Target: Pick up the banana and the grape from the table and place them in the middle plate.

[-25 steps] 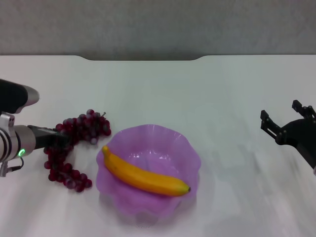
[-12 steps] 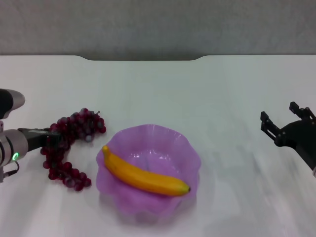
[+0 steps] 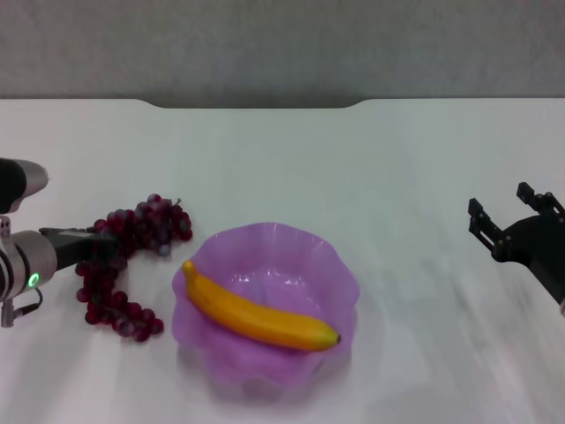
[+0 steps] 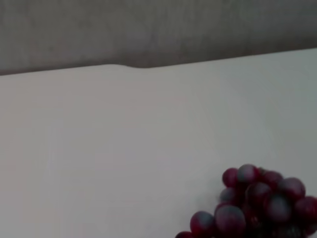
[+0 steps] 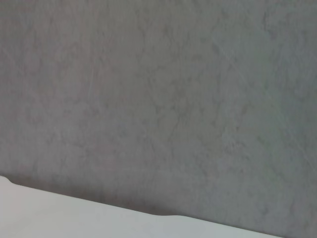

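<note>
The banana (image 3: 259, 314) already lies inside the middle plate (image 3: 331, 261), running from the plate's left rim, where its stem end pokes up, down to the dark tip at the plate's near right side. The plate sits on the table (image 3: 309, 168) toward the near edge, roughly midway between the left and right edges. The grape (image 3: 132, 256) bunch rests on the worktop just left of the plate, not touching it as far as the head view shows; it sprawls in an arc from a dense cluster at the far end to a looser tail trailing toward the near edge. The left gripper (image 3: 97, 247) reaches in from the left edge, low over the worktop, with its dark fingers pushed into the middle of the bunch; whether they are clamped on the grapes or merely around them cannot be told. In the left wrist view, part of the bunch (image 4: 257, 203) shows against the bare white top. The right gripper (image 3: 510, 221) hangs near the right edge, well apart from the plate, its two fingers spread with nothing between them.
</note>
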Motion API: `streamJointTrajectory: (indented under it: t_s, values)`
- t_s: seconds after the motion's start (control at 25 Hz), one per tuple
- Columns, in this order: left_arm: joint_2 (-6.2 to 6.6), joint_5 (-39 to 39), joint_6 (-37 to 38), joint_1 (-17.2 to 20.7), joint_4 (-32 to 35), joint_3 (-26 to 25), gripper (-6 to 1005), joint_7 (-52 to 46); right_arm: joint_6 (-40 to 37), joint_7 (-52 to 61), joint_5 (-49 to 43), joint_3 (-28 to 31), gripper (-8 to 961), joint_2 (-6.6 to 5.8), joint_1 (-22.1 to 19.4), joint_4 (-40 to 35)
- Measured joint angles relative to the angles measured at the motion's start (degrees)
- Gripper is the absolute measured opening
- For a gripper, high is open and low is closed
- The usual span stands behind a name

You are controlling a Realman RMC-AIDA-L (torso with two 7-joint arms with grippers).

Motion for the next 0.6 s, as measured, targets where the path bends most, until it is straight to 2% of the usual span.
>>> streamJointTrajectory:
  t_s: [0.6]
  values:
    - [-0.05,-2.8,0.18,3.93,6.44,1.72,247,1.18,-0.01,0.08,0.08,0.0,767,0.0,-0.09,-0.1]
